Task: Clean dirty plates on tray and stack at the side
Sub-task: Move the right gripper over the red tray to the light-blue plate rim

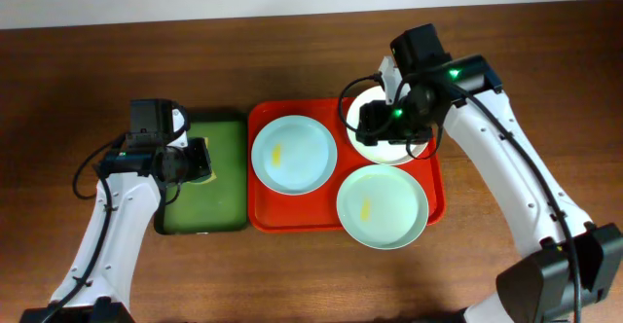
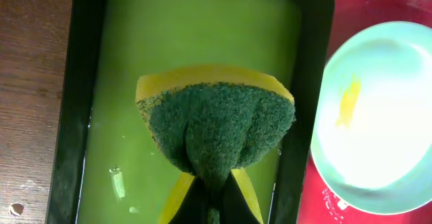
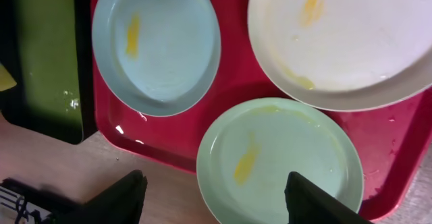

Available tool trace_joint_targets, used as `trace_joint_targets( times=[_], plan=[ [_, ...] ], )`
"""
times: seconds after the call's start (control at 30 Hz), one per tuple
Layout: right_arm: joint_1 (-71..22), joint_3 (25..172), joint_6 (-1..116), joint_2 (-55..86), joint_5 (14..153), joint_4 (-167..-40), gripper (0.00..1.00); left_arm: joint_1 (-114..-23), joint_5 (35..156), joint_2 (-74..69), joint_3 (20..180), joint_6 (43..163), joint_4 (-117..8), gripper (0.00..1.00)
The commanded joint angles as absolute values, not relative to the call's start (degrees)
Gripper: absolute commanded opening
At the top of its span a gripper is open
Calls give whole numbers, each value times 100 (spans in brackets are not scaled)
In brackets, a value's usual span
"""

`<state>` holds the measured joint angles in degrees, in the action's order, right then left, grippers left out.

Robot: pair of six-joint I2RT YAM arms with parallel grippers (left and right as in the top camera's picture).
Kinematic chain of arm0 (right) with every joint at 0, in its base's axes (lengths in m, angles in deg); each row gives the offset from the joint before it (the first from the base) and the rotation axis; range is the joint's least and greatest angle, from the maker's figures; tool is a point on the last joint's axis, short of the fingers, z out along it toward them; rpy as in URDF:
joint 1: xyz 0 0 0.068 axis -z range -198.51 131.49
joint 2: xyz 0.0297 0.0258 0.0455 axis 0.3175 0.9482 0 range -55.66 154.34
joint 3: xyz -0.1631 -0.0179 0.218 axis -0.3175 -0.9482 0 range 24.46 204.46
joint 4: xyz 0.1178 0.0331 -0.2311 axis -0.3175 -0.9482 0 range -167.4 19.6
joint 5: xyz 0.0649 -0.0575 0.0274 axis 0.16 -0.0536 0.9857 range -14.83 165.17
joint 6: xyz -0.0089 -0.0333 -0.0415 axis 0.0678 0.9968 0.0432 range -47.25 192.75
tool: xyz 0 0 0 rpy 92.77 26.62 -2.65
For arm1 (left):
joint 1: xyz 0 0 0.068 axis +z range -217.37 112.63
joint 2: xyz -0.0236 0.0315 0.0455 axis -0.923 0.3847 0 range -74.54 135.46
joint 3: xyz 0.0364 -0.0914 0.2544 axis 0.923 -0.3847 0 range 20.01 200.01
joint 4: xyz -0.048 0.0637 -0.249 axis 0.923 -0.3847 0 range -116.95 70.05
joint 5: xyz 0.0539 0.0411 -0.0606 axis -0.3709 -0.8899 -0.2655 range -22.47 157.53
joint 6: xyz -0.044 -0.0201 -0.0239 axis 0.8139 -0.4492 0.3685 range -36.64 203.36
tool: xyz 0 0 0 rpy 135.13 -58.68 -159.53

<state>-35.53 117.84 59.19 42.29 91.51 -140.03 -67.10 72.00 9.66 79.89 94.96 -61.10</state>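
Three plates lie on the red tray. A pale blue plate with a yellow smear is at the left; it also shows in the left wrist view and the right wrist view. A pale green plate with a yellow smear is at the front right, also in the right wrist view. A cream-white plate at the back right is partly hidden by my right arm; its smears show in the right wrist view. My right gripper is open above the tray. My left gripper is shut on a green-and-yellow sponge over the green tray.
The green tray with a dark rim lies left of the red tray and holds a little liquid. Brown wooden tabletop surrounds both trays. A pale wall strip runs along the far edge.
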Motion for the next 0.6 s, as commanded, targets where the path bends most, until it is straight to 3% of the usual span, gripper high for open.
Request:
trace_joint_targets(
  times=[0.0,0.1,0.27,0.43,0.57],
  plan=[
    [-3793,11758,5617,4275,8471,-13887,70,-6723,7222,901,7983,9397,-6106,0],
    [-4078,11742,5503,4562,8349,-13625,69,-6723,7220,901,7983,9397,-6103,0],
    [-4261,11732,5377,5407,8327,-13181,58,-6723,7222,901,7983,9399,-6095,0],
    [-4261,11729,4933,6201,8388,-12873,40,-6723,7222,901,7983,9399,-6095,0],
    [-4370,11723,4701,6319,8456,-12619,32,-6723,7222,901,7983,9399,-6095,0]
  ],
)
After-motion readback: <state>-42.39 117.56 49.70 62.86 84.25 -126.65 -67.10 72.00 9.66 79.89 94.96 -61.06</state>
